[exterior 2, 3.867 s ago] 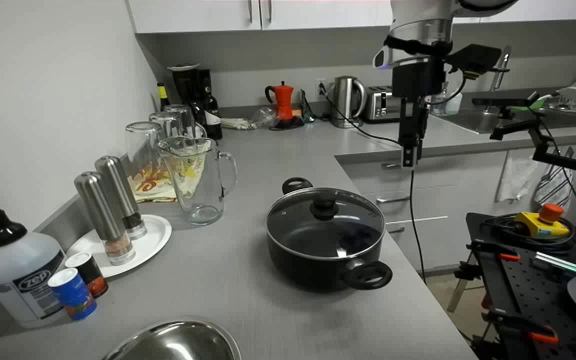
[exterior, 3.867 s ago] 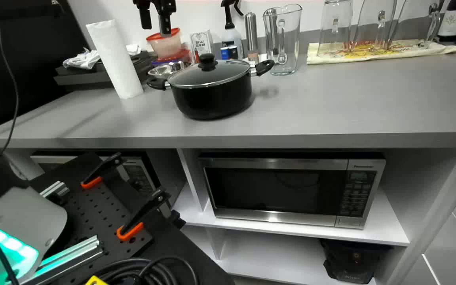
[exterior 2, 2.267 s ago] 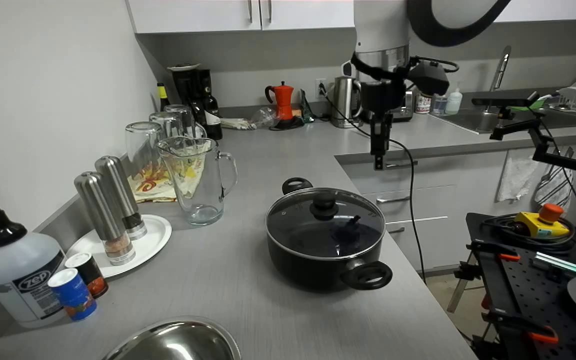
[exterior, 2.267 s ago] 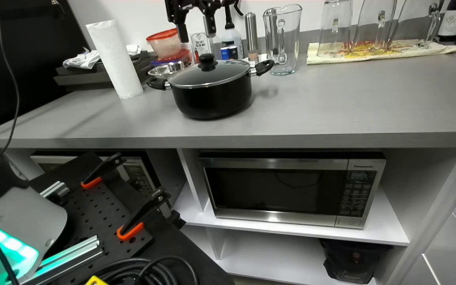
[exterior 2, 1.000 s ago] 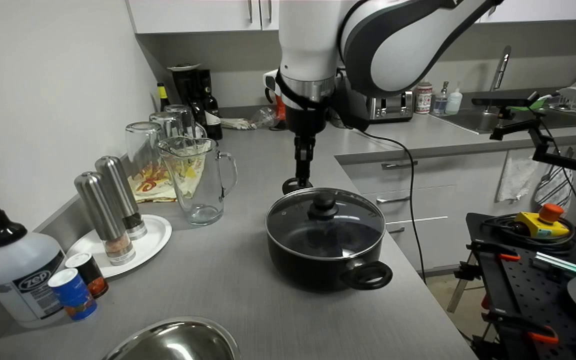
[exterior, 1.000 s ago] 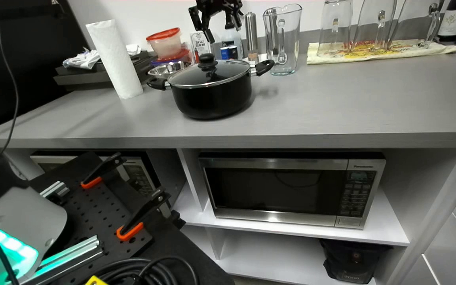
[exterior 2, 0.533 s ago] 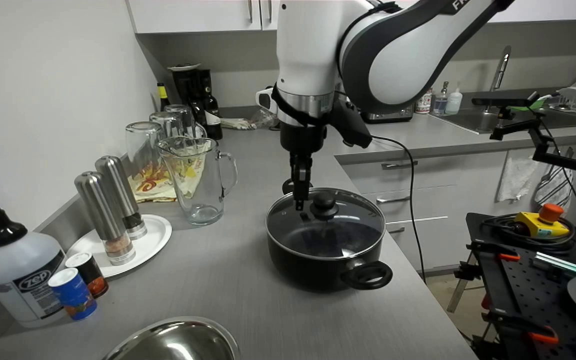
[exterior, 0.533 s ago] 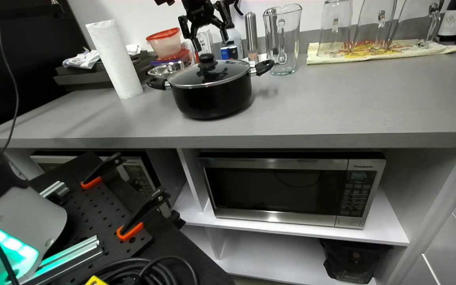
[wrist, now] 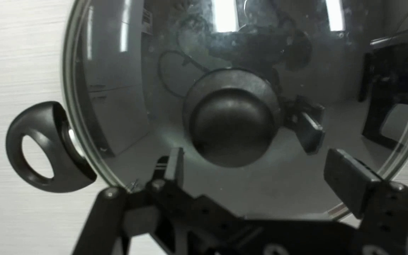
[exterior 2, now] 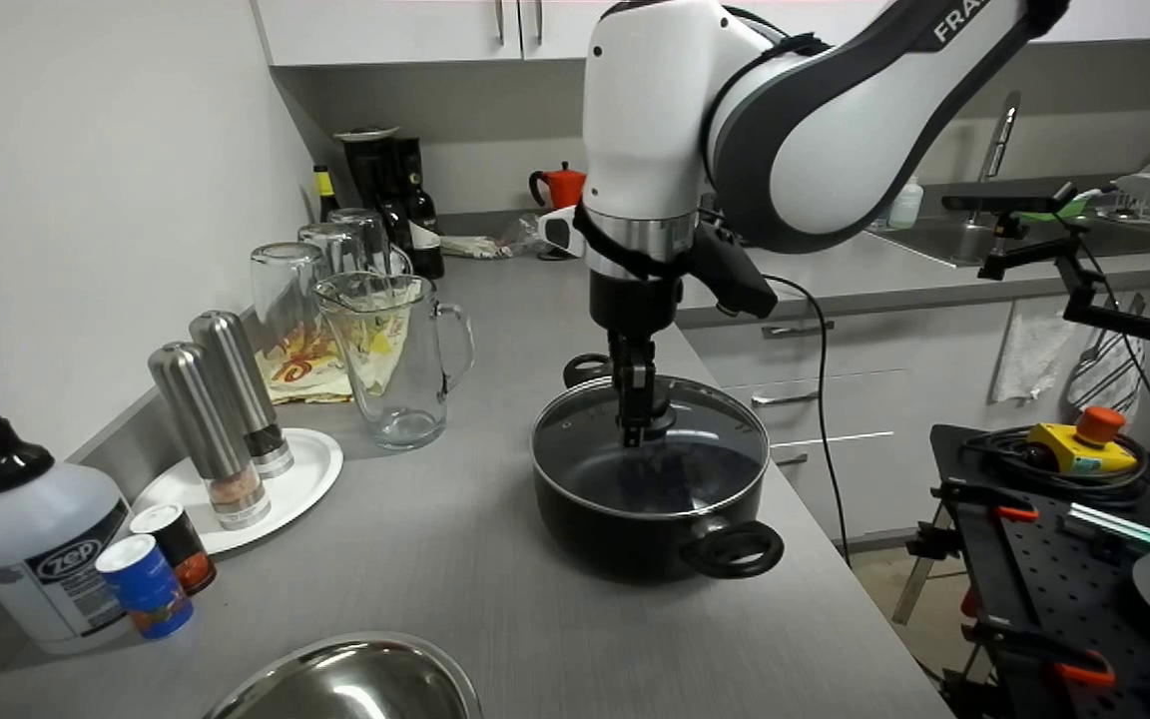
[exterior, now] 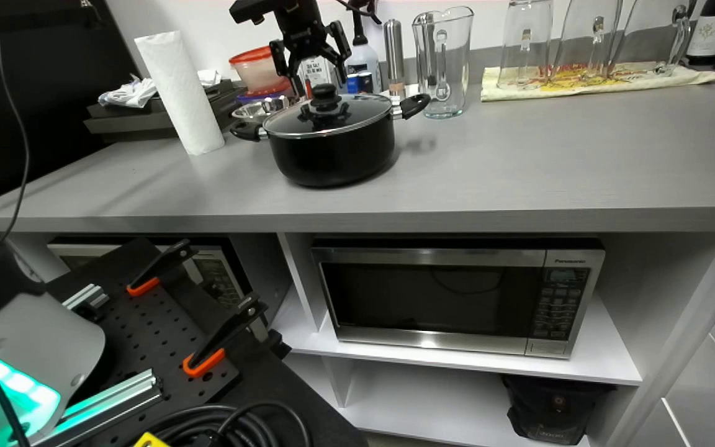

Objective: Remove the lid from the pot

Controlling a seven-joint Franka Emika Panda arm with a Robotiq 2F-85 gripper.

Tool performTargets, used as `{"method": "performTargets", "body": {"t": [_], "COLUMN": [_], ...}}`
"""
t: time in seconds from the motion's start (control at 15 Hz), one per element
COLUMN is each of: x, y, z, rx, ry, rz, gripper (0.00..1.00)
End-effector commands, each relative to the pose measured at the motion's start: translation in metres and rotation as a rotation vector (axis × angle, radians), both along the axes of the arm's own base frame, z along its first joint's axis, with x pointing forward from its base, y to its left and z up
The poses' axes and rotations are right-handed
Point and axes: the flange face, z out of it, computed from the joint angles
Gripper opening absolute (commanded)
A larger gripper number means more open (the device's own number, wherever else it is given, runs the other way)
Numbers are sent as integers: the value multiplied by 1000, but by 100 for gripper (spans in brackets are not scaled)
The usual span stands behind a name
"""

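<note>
The black pot [exterior: 332,158] stands on the counter, and it also shows in an exterior view [exterior 2: 615,544]. The glass lid [exterior 2: 585,469] with a metal rim lies flat on it. Its black knob [wrist: 232,127] is in the middle of the wrist view. My gripper [wrist: 255,157] is open and empty, low over the lid. The knob lies just ahead of the fingertips and left of the middle of the gap. In an exterior view, a finger [exterior 2: 633,409] partly hides the knob. I cannot tell whether the fingers touch anything.
A glass pitcher [exterior 2: 400,369] stands behind the pot, with metal grinders [exterior 2: 201,429] on a white plate and a spray bottle [exterior 2: 41,544] by the wall. A metal bowl [exterior 2: 355,689] is nearby. A paper roll [exterior: 180,93] stands beside the pot. The counter's front edge [exterior: 357,221] is close.
My gripper has come across the counter from farther off, turned, and moved down over the lid, with its fingers now at the knob. The pot and lid have not moved.
</note>
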Motion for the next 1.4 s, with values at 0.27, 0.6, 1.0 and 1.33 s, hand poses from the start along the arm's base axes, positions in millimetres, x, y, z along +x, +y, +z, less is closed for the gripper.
{"method": "performTargets", "body": {"t": [0.27,0.6,1.0,1.33], "x": [-18,-16,-21,-37], "y": [-7,-12,-12,-19], "z": [3,6,15,36], "rx": [20,17,17,12], "ry": [13,1,-11,-40], "rz": [-27,-40,-35,-51], "gripper": [73,35,25,25]}}
